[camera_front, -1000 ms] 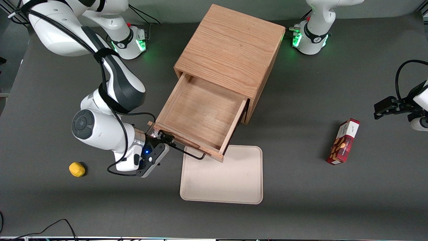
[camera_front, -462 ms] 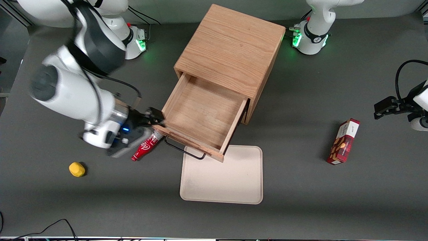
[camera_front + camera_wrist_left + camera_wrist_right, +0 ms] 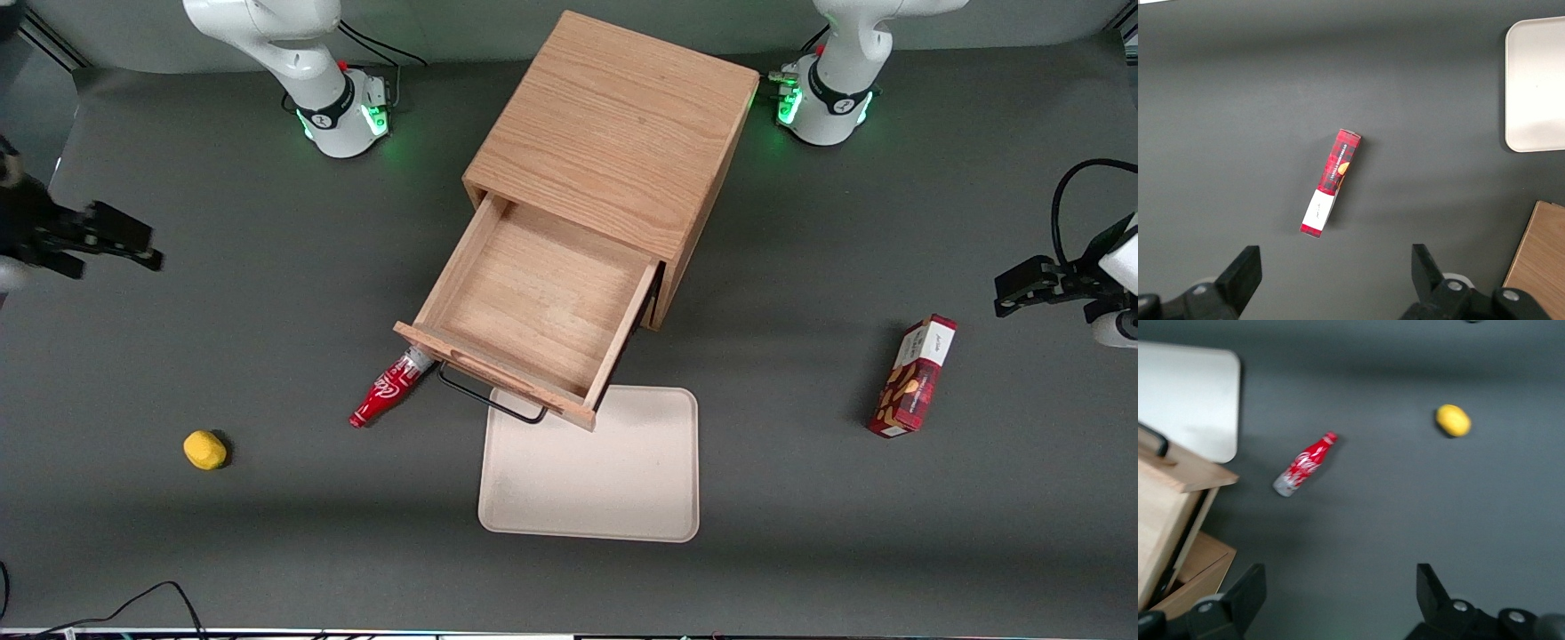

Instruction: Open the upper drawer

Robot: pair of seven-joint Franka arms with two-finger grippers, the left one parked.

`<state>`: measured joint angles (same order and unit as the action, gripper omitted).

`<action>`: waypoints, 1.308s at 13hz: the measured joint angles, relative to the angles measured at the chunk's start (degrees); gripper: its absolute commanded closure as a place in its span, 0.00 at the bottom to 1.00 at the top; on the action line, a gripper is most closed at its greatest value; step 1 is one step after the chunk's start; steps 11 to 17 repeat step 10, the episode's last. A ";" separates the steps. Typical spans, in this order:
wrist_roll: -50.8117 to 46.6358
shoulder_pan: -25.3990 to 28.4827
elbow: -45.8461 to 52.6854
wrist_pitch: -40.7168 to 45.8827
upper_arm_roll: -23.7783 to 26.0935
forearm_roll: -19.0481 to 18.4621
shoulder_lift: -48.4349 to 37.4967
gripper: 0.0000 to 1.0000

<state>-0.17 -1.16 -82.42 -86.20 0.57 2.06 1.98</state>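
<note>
The upper drawer (image 3: 533, 316) of the oak cabinet (image 3: 613, 133) stands pulled well out toward the front camera, its light-wood box bare inside and its thin black handle (image 3: 489, 397) hanging over the corner of the cream tray (image 3: 589, 480) that lies on the tabletop (image 3: 800, 498) nearer the camera. A second ago the working arm crouched at the drawer's front corner with its tool at the handle; half a second ago it was lifting off, and now it has gone from there altogether. The tool (image 3: 120, 244) hangs at the working arm's edge of the tabletop, well apart from the cabinet, and in the right wrist view its two fingers (image 3: 1248, 590) stand wide apart with nothing between them. The drawer sits at the same reach as in both earlier moments. A red bottle (image 3: 387, 396), hidden under the arm a second ago, lies on its side on the tabletop, one end just beside the drawer's front corner. The yellow lump (image 3: 204, 449) lies unmoved, nearer the working arm's end, and the red box (image 3: 914, 375) rests toward the parked arm's end as before.
</note>
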 measured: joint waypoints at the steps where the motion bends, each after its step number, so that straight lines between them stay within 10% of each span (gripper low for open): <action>1: -0.05 0.00 -4.52 -4.11 -1.88 0.00 -2.95 0.00; 6: -3.24 0.17 -14.43 -17.33 -4.03 -1.44 -7.94 0.00; 17: -5.60 0.38 -14.18 -18.37 -4.01 -1.45 -7.43 0.00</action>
